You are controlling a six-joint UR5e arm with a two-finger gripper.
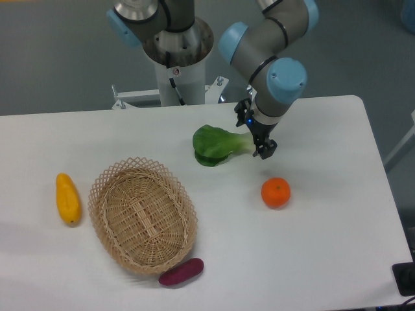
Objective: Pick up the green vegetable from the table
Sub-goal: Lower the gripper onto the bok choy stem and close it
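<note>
Other items: 4 noted.
Wicker basket front left; yellow fruit to its left; purple vegetable touching its front rim; orange right.

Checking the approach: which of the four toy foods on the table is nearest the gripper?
The green vegetable: the gripper is at its pale stem end, while the orange, yellow fruit and purple vegetable lie farther off.

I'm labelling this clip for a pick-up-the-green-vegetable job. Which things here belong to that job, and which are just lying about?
Part of the job:
- green vegetable, lying on the table
- gripper, over the vegetable's pale stem end

Just lying about:
- orange
- wicker basket
- yellow fruit
- purple vegetable, against the basket's near rim
</note>
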